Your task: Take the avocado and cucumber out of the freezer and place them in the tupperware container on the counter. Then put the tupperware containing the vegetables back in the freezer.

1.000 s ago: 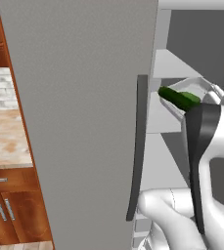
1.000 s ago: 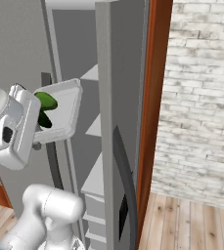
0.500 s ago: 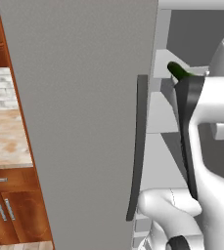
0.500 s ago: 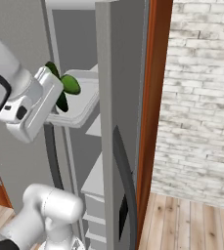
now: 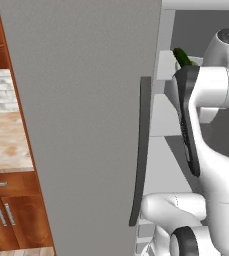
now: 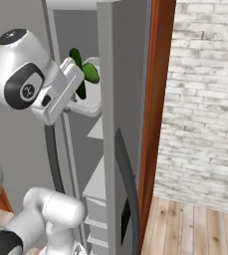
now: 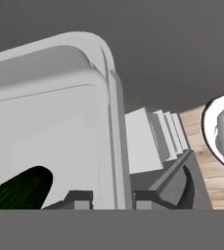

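My gripper [image 6: 74,79] is shut on the rim of the pale grey tupperware container [image 6: 91,105] and holds it high inside the open freezer [image 6: 110,99]. In the hand view the container's wall [image 7: 59,127] runs between my gripper's [image 7: 112,201] two tips. The dark green cucumber [image 6: 76,59] and the brighter green avocado [image 6: 91,72] stick up out of the container. In the left base view, the cucumber's end [image 5: 182,56] pokes up behind my forearm, beside the freezer's big grey door [image 5: 86,125]. A dark green piece [image 7: 20,190] lies in the container at the lower left of the hand view.
The freezer door's dark bar handle [image 5: 140,150] stands just left of my arm. Pale interior shelves [image 6: 98,179] step down below the container. The marbled counter [image 5: 6,142] over wood cabinets lies far left. A wood panel and brick wall [image 6: 205,89] stand to the right.
My arm has risen and carried the container up and deeper into the freezer. The container stayed tipped, with the greens still in it.
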